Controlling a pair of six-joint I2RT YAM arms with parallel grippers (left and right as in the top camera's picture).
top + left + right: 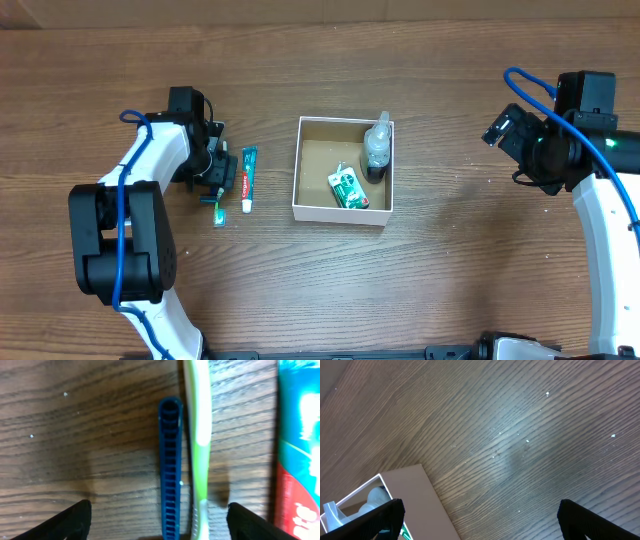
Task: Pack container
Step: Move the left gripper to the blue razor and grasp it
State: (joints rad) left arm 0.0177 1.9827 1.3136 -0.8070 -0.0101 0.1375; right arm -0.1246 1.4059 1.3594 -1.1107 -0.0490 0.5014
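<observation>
The container (340, 213), a square white-walled box with a brown inside, sits mid-table. It holds a clear bottle (376, 148) and a green box (348, 188). My left gripper (213, 186) is open and low over the table left of the container. In the left wrist view its fingers (162, 522) straddle a blue razor (170, 465) and a green toothbrush (199, 435). A toothpaste tube (248, 178) lies just right of them and also shows in the left wrist view (299, 445). My right gripper (503, 130) is open and empty, above the table right of the container (420, 495).
The toothbrush's end (218, 212) sticks out below the left gripper in the overhead view. Bare wood table (450, 270) surrounds the container.
</observation>
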